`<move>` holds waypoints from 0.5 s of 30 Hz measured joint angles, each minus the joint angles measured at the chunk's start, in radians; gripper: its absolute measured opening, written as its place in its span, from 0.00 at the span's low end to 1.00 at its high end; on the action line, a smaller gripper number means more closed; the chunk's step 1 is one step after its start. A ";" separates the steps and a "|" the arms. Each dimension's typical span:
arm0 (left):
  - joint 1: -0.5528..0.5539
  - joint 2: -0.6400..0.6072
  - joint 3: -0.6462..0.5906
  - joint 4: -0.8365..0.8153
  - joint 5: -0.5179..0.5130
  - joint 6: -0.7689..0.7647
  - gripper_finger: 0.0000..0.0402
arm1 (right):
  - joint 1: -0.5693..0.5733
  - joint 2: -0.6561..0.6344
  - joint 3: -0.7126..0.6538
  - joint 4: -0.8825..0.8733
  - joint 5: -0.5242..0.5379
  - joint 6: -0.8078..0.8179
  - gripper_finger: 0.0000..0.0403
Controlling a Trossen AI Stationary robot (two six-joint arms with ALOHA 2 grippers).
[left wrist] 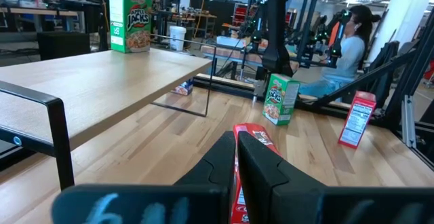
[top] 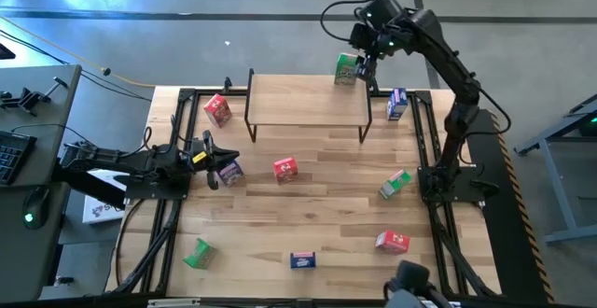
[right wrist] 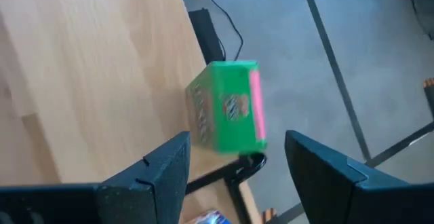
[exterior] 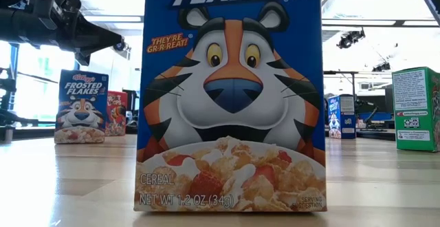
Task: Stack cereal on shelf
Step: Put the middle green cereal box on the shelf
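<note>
A green cereal box (top: 347,68) (right wrist: 227,107) stands on its base on the far right corner of the shelf (top: 308,98), a light board on thin black legs. My right gripper (top: 363,63) (right wrist: 234,173) hangs just above that box, open, with a finger on either side and touching nothing. My left gripper (top: 220,164) (left wrist: 236,166) waits low near the table's left edge, shut, beside a blue box (top: 230,171). A red box (top: 285,167) (left wrist: 252,139) stands on the table just ahead of it.
Other boxes stand on the slatted table: red (top: 217,109) left of the shelf, blue (top: 396,105) right of it, green (top: 395,183), red (top: 392,243), blue (top: 302,260) (exterior: 230,96) and green (top: 198,252) toward the near edge. A person (left wrist: 349,44) sits beyond the table.
</note>
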 joint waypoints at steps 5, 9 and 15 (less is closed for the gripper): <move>0.000 0.000 0.000 0.000 0.000 0.000 0.03 | -0.005 -0.021 -0.001 -0.103 -0.067 0.136 0.51; 0.000 0.000 0.000 0.000 0.000 0.000 0.03 | -0.018 -0.062 -0.083 -0.098 -0.147 0.174 0.43; 0.000 0.000 0.001 -0.001 0.035 0.001 0.03 | -0.016 -0.225 -0.430 0.055 -0.191 0.162 0.21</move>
